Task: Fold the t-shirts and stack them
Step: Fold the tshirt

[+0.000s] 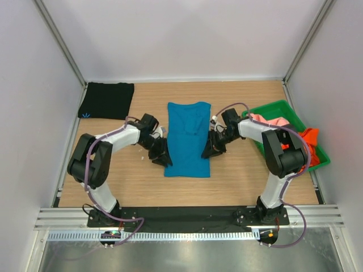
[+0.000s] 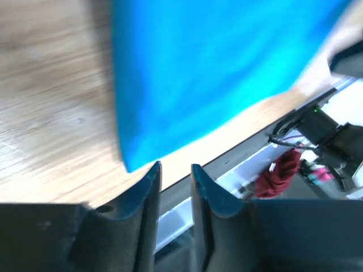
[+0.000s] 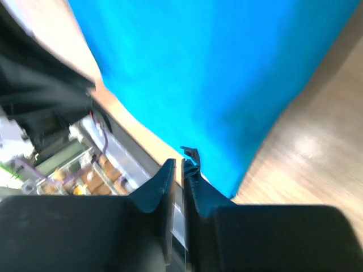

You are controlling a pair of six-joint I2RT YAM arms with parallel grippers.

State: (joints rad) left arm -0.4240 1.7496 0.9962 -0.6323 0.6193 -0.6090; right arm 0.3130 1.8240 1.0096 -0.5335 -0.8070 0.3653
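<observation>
A teal-blue t-shirt (image 1: pixel 188 139) lies folded into a long strip in the middle of the table. My left gripper (image 1: pixel 161 159) sits low beside its left edge near the front corner. In the left wrist view its jaws (image 2: pixel 176 166) stand apart with nothing between them, and the teal cloth (image 2: pixel 198 73) is just beyond the tips. My right gripper (image 1: pixel 209 152) rests at the shirt's right edge. Its jaws (image 3: pixel 177 162) show a thin gap, clear of the cloth (image 3: pixel 215 73). A folded black t-shirt (image 1: pixel 106 100) lies at the back left.
A green tray (image 1: pixel 279 105) at the right holds a pink t-shirt (image 1: pixel 266 120) and an orange t-shirt (image 1: pixel 311 139) that hangs over its rim. White walls close in the table on three sides. The arm bases stand at the near edge.
</observation>
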